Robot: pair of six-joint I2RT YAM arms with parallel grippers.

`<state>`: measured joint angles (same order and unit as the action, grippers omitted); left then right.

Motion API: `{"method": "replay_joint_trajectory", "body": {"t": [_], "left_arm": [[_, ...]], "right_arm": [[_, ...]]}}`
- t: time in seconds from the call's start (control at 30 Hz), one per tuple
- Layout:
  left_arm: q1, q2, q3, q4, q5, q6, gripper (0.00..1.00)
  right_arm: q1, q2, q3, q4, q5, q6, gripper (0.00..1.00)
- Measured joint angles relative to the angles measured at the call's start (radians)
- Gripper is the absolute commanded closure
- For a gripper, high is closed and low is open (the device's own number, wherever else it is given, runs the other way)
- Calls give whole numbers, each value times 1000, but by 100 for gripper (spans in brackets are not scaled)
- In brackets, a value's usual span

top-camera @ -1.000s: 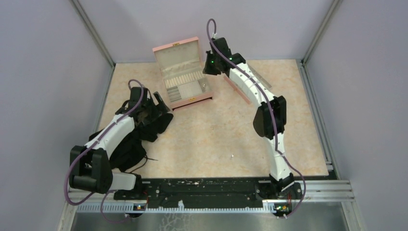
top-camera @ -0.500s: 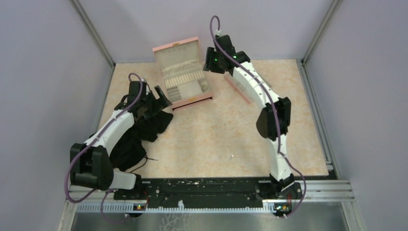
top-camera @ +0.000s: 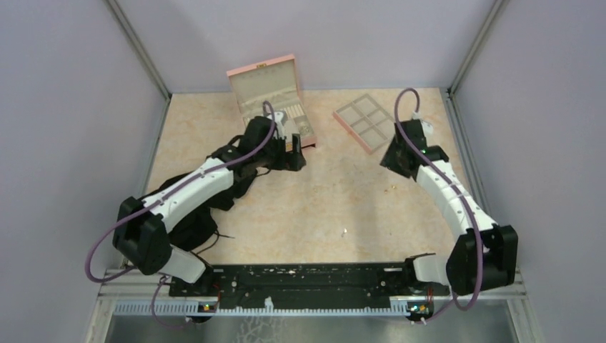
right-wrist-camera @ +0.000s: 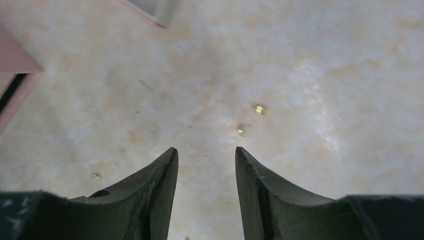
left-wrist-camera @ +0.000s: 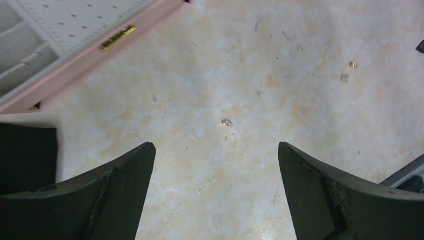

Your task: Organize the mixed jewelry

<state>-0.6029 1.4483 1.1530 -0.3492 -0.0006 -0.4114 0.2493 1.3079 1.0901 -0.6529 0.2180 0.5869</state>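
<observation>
Hovering wide open, left gripper has one silvery jewelry speck just ahead, centred between its jaws.

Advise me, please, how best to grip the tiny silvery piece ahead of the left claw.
Pinch the silvery piece across its whole body, coming straight down from above: it lies flat on the table, offering no raised edge. The open left claw looks roughly centred on it.

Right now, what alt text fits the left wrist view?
The open left hand hovers over a tiny silvery jewelry piece on the pale marbled table. Two more specks lie far right; a pink jewelry box with gold clasp fills the upper left corner.
</observation>
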Motion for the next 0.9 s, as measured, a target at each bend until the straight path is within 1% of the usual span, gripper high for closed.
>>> {"method": "replay_joint_trajectory", "body": {"t": [0.03,0.1,0.17,0.23,0.3,0.4,0.47,0.63,0.77,0.9], "left_arm": [[-31,23,10,-4,-6,11,2],[-72,68,29,-17,-17,25,2],[-100,115,51,-32,-28,32,2],[-116,140,58,-46,-39,35,2],[-119,141,58,-64,-53,36,2],[-119,127,58,-66,-87,40,2],[-117,112,59,-73,-111,42,2],[-116,51,59,-90,-158,43,2],[-116,17,58,-108,-185,42,2],[-116,-6,51,-111,-214,36,1]], "right_arm": [[-45,-29,-55,-10,-2,9,54],[-100,-51,-106,-29,-1,10,54],[-129,-47,-114,-36,-5,3,55],[-129,-16,-97,-21,-22,-13,55],[-128,64,-38,-6,-47,-33,55],[-127,230,77,48,-77,-64,55],[-127,346,163,77,-95,-82,53],[-127,573,367,117,-154,-106,48],[-127,739,544,124,-208,-106,47],[-121,794,549,134,-275,-96,45]]}}
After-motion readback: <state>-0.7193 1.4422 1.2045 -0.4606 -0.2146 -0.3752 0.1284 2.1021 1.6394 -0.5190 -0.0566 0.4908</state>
